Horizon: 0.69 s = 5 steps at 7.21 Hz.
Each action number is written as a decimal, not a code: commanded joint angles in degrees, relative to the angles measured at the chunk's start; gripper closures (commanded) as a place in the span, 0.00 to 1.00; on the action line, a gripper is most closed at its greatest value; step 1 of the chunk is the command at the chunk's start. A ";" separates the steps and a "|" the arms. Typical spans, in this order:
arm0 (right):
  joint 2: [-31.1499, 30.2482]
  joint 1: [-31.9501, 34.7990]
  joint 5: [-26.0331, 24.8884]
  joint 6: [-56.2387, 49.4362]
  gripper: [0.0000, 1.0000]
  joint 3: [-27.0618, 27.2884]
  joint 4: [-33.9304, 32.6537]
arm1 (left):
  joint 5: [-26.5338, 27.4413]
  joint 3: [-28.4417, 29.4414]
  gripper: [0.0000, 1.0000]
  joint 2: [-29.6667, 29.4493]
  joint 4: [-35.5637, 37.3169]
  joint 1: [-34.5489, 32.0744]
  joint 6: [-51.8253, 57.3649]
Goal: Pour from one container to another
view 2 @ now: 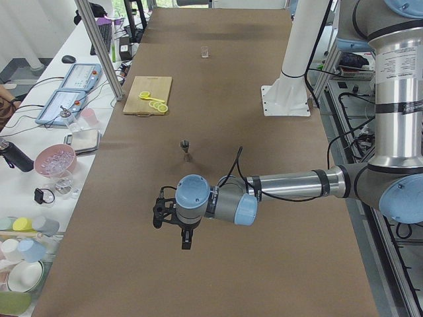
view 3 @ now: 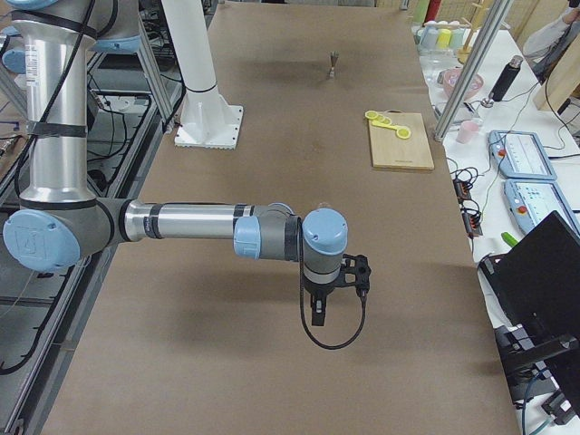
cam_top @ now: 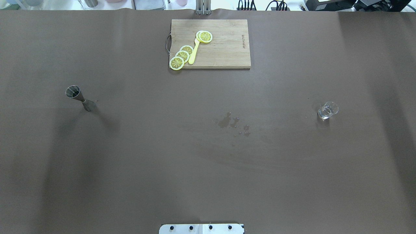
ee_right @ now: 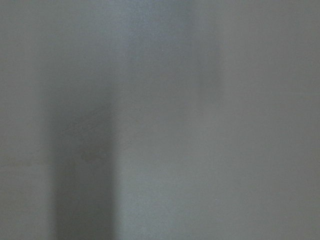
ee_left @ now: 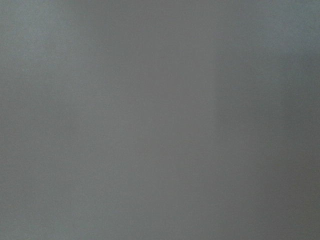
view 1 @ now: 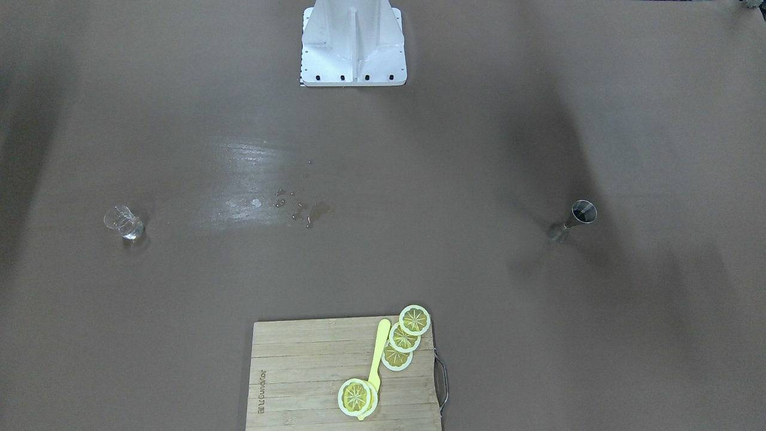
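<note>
The left tool point(view 2: 187, 243) hangs over the brown counter point(cam_top: 162, 169) and points straight down. It shows only in the side view, so whether its fingers are apart or together cannot be told. The right tool point(view 3: 317, 317) hangs the same way over the opposite end of the counter, and its state cannot be told either. Both wrist cameras show only blurred counter surface.

Beyond the left tool, toward the middle of the counter and well apart from it, the metal jigger point(cam_top: 79, 97) stands upright. The small clear glass point(cam_top: 328, 110) stands upright inward of the right tool, also well apart from it. Neither tool touches either vessel.

Between the jigger and the glass, far from both tools, a wet patch point(cam_top: 227, 122) with a few drops marks the counter. Farthest off, at the counter's edge opposite the robot, lies a wooden cutting board point(cam_top: 227, 55). It carries lemon slices point(cam_top: 182, 55) and a yellow utensil point(cam_top: 194, 53).
</note>
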 commanded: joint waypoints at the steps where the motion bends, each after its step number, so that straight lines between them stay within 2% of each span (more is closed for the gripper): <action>1: 0.10 0.00 0.00 -0.03 0.00 0.04 0.00 | 1.98 -4.28 0.01 -2.69 10.85 0.21 0.33; 4: 0.01 0.00 -0.09 -0.21 0.00 0.83 0.00 | 2.08 -3.33 0.01 -2.27 8.36 0.21 0.60; 5: 0.01 0.00 -0.09 -0.21 0.00 0.83 0.00 | 1.99 -1.41 0.01 -2.36 8.09 0.21 0.60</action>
